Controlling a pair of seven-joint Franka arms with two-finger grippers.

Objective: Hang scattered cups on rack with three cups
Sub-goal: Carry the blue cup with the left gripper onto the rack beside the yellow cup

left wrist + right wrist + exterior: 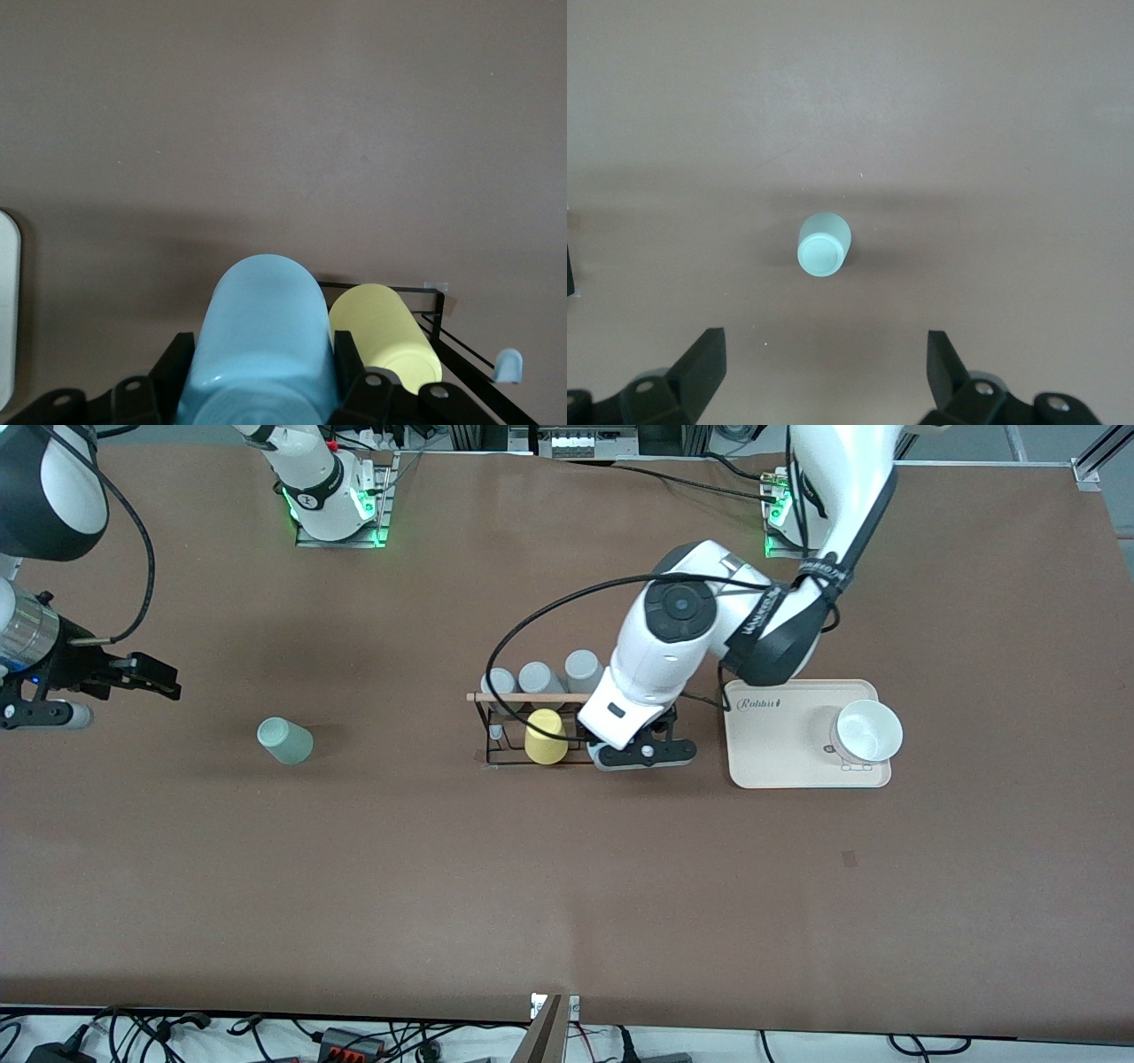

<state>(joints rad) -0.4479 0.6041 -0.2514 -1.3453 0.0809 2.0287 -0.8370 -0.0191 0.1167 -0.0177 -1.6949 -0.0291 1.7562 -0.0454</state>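
Observation:
The light blue cup (266,323) is gripped between the fingers (174,359) of my left gripper (264,356). That gripper (644,751) is at the rack (489,731), at its end toward the left arm, and the hand hides the cup in the front view. The rack is black wire with a wooden rod (523,697). The pale mint green cup (284,740) lies on the table toward the right arm's end, and it also shows in the right wrist view (824,245). My right gripper (159,682) is open and empty (825,345), apart from that cup.
Three grey cups (536,677) sit along the rack's rod and a yellow cup (546,737) sits on it beside my left gripper (385,336). A cream tray (771,735) with a white bowl (866,732) stands toward the left arm's end.

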